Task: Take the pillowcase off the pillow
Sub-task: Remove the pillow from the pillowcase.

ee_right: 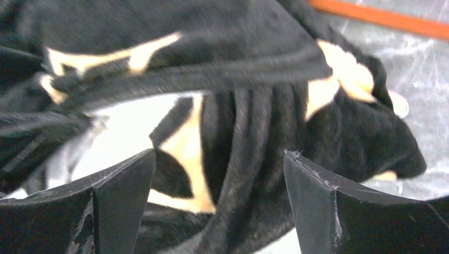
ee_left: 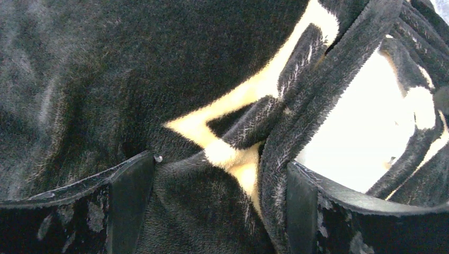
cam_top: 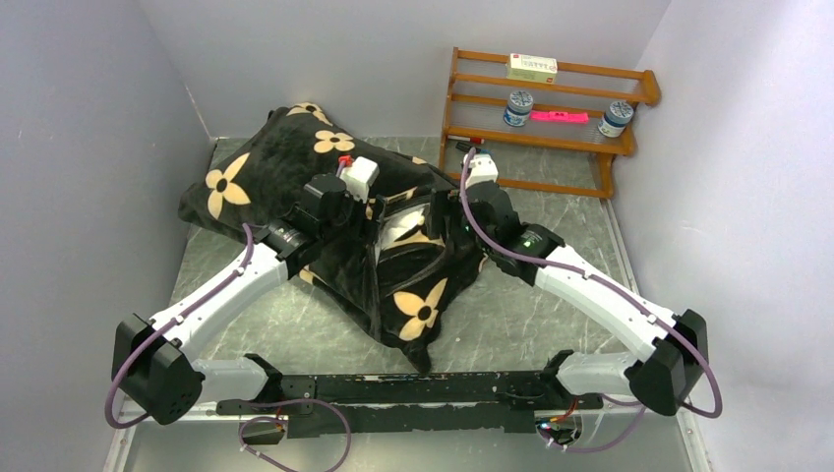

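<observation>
The black plush pillowcase with tan flowers lies diagonally across the table. Its opening is bunched up at the middle, where a patch of the white pillow shows. My left gripper is at the left side of the opening. In the left wrist view its jaws stand wide apart with a fold of the pillowcase hem between them and the pillow beyond. My right gripper is at the right side. In its wrist view it is open over folded pillowcase fabric, with the pillow to the left.
A wooden rack stands at the back right, holding a box, two jars and a pink item. Grey walls close in on the left, back and right. Marbled tabletop shows around the pillow.
</observation>
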You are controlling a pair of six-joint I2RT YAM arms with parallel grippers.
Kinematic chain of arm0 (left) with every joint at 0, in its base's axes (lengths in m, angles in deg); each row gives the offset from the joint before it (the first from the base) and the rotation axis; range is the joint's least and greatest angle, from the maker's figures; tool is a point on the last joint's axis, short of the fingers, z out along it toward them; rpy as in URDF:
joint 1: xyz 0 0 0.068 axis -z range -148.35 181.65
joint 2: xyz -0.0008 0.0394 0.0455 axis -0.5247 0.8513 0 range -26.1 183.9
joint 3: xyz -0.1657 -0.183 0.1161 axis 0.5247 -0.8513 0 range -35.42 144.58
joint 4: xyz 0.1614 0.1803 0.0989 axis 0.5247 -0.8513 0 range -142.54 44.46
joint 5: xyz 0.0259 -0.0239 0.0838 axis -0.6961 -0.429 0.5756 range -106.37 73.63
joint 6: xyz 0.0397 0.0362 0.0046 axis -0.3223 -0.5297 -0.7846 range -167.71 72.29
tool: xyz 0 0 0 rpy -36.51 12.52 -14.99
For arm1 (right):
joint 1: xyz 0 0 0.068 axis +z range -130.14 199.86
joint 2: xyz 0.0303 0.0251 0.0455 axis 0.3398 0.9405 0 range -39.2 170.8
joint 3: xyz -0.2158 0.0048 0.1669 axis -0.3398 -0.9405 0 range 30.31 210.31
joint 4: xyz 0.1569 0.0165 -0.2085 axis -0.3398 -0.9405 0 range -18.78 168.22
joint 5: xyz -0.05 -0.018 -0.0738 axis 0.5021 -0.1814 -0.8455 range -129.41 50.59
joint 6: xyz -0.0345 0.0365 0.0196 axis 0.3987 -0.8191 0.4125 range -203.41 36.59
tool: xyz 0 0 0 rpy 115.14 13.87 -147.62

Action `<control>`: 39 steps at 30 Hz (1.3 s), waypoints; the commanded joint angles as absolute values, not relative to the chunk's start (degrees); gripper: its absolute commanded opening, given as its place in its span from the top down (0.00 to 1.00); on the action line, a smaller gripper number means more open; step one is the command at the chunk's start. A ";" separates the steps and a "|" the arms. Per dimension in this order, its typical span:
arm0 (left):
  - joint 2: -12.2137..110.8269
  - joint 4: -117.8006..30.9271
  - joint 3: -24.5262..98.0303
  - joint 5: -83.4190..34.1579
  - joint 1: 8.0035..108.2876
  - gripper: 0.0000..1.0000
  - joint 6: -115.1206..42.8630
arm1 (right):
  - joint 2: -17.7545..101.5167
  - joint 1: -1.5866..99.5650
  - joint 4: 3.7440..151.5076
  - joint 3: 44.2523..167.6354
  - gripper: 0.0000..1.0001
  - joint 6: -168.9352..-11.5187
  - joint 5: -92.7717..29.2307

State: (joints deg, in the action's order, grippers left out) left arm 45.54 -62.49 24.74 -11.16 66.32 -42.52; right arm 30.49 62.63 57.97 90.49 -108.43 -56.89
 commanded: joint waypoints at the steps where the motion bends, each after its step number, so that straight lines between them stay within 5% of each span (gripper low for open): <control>1: 45.98 -62.20 23.56 -15.93 66.45 0.13 -42.52 | 33.02 62.44 61.74 97.01 0.04 -106.29 -55.40; 13: 46.31 -62.28 23.32 -16.55 66.54 0.13 -42.44 | 42.23 61.61 55.89 104.02 0.03 -105.36 -55.88; 30: 48.60 -63.73 24.12 -13.59 66.52 0.13 -42.00 | 33.96 53.77 47.96 88.59 0.10 -103.52 -62.00; 39: 48.17 -63.90 24.12 -11.91 66.49 0.12 -41.82 | 29.41 45.73 51.32 78.90 0.15 -108.19 -50.72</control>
